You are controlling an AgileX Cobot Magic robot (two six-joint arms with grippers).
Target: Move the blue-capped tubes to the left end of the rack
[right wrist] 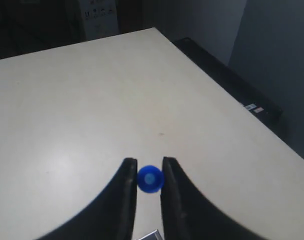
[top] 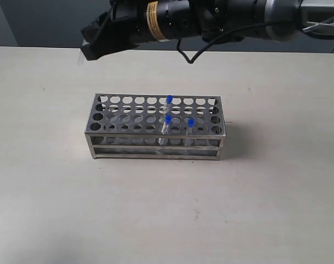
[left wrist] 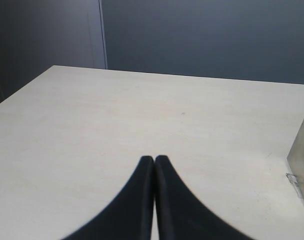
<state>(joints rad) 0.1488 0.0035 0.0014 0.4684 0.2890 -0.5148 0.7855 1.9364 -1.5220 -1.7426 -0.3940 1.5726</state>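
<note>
The steel rack (top: 156, 118) stands mid-table. Three blue-capped tubes stand in its right half: one in the back row (top: 169, 99), two nearer the front (top: 168, 119) (top: 190, 122). The right arm reaches across the top of the exterior view, and my right gripper (top: 89, 50) hangs high behind the rack's left end. In the right wrist view the right gripper (right wrist: 149, 167) is shut on the fourth blue-capped tube, whose cap (right wrist: 150, 179) shows between the fingers. My left gripper (left wrist: 154, 159) is shut and empty above bare table; a rack corner (left wrist: 303, 157) lies off to one side.
The pale tabletop (top: 156, 214) spreads all round the rack. A dark wall runs behind the table's far edge. In the right wrist view a table corner and a dark strip (right wrist: 227, 75) beside it show, and a sliver of the rack (right wrist: 150, 235) sits under the fingers.
</note>
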